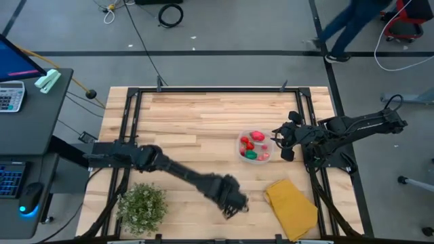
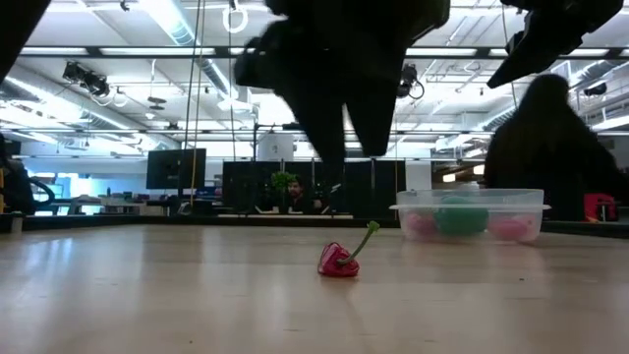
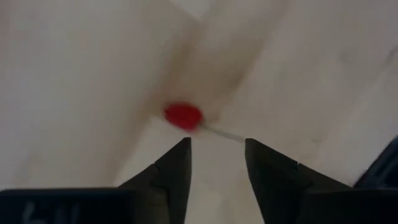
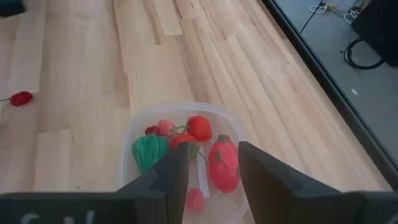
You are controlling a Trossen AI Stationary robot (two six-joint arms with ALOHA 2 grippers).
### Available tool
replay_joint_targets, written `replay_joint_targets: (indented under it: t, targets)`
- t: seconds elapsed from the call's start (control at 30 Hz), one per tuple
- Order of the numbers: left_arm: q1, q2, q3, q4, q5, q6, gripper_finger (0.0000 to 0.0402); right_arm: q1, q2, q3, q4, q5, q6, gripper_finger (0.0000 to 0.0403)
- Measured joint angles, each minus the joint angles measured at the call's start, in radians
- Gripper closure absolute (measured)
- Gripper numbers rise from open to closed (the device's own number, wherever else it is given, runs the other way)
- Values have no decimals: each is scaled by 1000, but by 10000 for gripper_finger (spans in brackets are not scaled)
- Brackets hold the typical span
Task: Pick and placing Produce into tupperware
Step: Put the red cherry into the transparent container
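Note:
A small red piece of produce with a thin green stem (image 2: 339, 260) lies alone on the wood near the table's near edge; the left wrist view shows it (image 3: 182, 116) just ahead of the fingers. My left gripper (image 3: 217, 149) hangs open above it (image 2: 354, 157), touching nothing. The round clear tupperware (image 1: 239, 150) stands right of centre and holds several red, pink and green pieces (image 4: 199, 127). My right gripper (image 4: 211, 158) is open and waits just right of the tupperware (image 1: 280, 144). In the high view, the left gripper (image 1: 237, 207) hides the lone red piece.
A folded yellow cloth (image 1: 291, 203) lies near the near-right corner, close to the left gripper. A bushy green plant (image 1: 142, 205) stands at the near-left. A black frame (image 1: 217, 89) runs around the table. People show in the room behind.

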Motion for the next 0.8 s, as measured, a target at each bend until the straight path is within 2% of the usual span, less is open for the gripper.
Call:
replay_joint_targets:
  t: [0.27, 0.43, 0.6, 0.8]
  targets:
    - [-40, 77, 0, -3, -54, -56, 187, 0, 0, 0, 1, 0, 22, 257]
    - [-18, 116, 0, -12, -64, -52, 174, 0, 0, 0, 1, 0, 22, 257]
    - [4, 124, 2, -6, -70, -48, 182, 0, 0, 0, 1, 0, 15, 257]
    - [24, 124, 2, -4, -69, -4, 228, 0, 0, 1, 1, 0, 14, 257]
